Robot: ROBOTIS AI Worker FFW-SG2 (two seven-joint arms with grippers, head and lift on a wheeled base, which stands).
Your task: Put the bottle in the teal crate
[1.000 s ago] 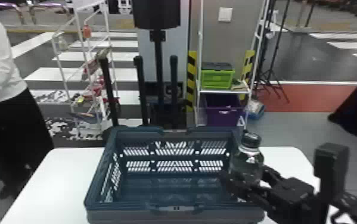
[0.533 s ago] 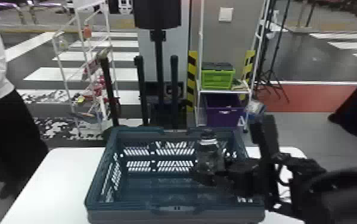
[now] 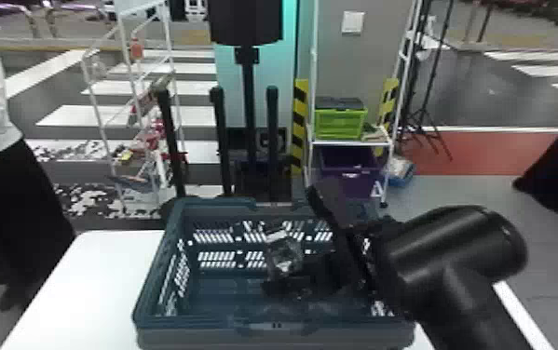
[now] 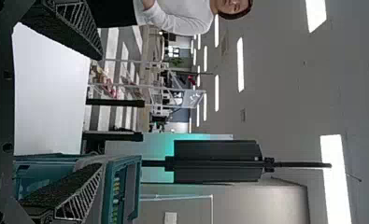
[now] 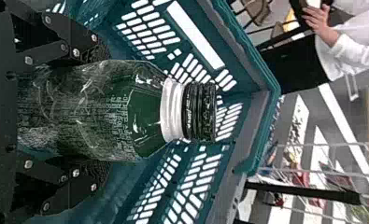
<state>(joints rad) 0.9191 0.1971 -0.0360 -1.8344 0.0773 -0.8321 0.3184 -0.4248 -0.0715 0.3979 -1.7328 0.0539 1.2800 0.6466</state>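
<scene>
Within the walls of the teal crate [image 3: 275, 326], my right gripper [image 3: 287, 288] holds the clear bottle [image 3: 283, 253], which leans slightly. In the right wrist view, both fingers of my right gripper [image 5: 65, 112] press the sides of the bottle [image 5: 102, 109], its black cap pointing away from the wrist, with the lattice walls of the crate [image 5: 261, 116] around it. How far the bottle is above the crate floor I cannot tell. My left gripper [image 4: 67, 116] stands open with nothing between its fingers, and the crate [image 4: 124, 186] is behind one finger.
The crate stands on a white table [image 3: 82, 288]. Behind it are a dark stand with upright posts [image 3: 248, 116] and a rack holding a green crate [image 3: 340, 122] and a purple bin [image 3: 350, 167]. My right forearm crosses the crate's right wall.
My right arm has carried the bottle leftward from the crate's right side and lower into it. The bottle has gone from nearly upright to slightly tilted.
</scene>
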